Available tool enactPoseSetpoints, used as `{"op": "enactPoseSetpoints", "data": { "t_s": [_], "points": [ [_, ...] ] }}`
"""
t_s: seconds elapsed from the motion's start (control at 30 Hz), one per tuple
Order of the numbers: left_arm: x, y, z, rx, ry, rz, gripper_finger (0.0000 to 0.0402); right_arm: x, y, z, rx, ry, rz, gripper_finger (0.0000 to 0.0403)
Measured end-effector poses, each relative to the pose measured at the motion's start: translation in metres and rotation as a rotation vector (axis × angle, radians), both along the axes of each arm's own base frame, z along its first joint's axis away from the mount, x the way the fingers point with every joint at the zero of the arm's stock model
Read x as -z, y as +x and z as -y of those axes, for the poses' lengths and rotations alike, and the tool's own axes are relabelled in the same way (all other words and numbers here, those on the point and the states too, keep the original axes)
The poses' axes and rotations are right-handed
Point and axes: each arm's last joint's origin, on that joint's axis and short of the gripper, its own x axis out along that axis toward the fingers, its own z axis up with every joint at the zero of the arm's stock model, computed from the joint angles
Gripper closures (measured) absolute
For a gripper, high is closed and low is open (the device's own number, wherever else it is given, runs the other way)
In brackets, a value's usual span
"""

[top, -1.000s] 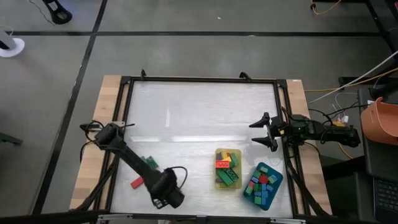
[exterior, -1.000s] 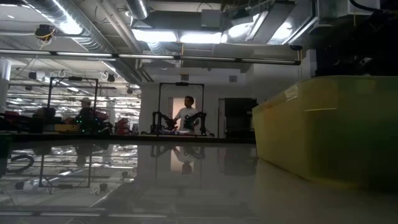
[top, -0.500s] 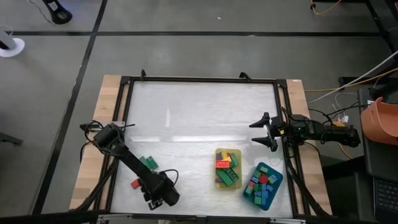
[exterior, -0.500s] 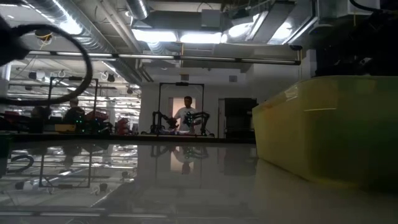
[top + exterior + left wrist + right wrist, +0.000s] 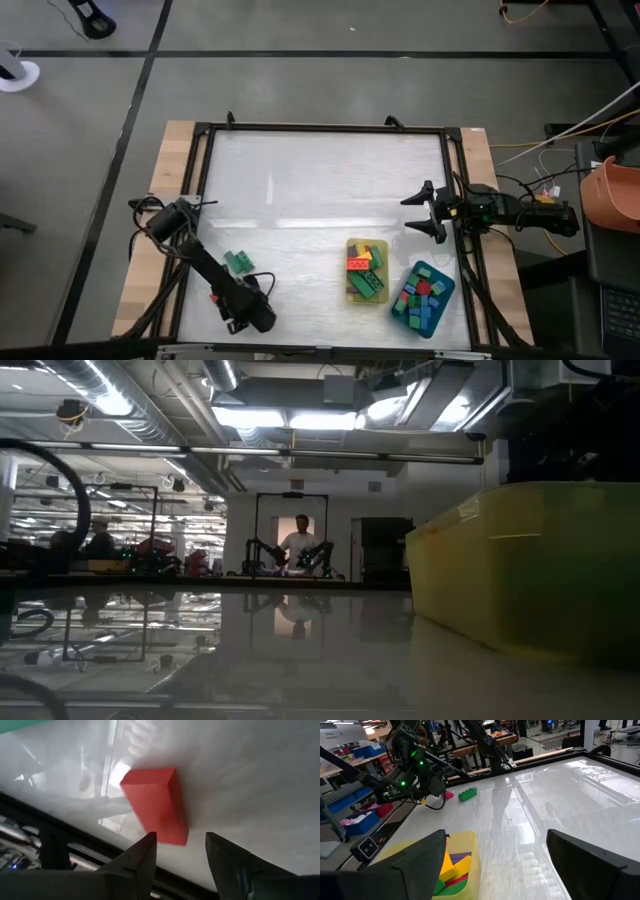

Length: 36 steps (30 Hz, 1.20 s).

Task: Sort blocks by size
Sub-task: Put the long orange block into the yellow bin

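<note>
A red rectangular block (image 5: 155,812) lies flat on the white table near its front left corner. My left gripper (image 5: 179,844) is open right over it (image 5: 232,305), one fingertip on either side of the block's nearer end, touching nothing. A green block (image 5: 238,261) lies on the table just beyond. Many blocks fill the yellow tray (image 5: 349,290) and the teal tray (image 5: 443,283) at the front right. My right gripper (image 5: 425,211) is open and empty at the table's right edge; its wrist view (image 5: 495,865) shows the yellow tray (image 5: 465,842).
A black frame (image 5: 300,127) runs around the white table top. In the low view the yellow tray (image 5: 530,570) stands close at the right. A person (image 5: 297,540) and other robot arms show in the room beyond the table.
My left gripper has gone along the near edge toward the table's left edge, coming over the red block. The blocks and my right arm have stayed where they were.
</note>
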Motion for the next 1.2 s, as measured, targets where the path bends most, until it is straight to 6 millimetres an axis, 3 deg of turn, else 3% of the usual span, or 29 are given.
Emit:
{"op": "enactPoseSetpoints", "data": {
  "t_s": [0.37, 0.87, 1.2],
  "points": [
    [0.019, -0.017, -0.01, 0.014, 0.053, -0.058, 0.0247, 0.0, 0.0, 0.0, 0.0, 0.0, 0.0, 0.0059],
    [0.023, -0.017, -0.008, 0.037, 0.008, -0.029, 0.0247, 0.0, 0.0, 0.0, 0.0, 0.0, 0.0, 0.0059],
    [0.007, 0.013, 0.008, 0.021, -0.145, 0.119, 0.0247, 0.0, 0.0, 0.0, 0.0, 0.0, 0.0, 0.0059]
  ]
}}
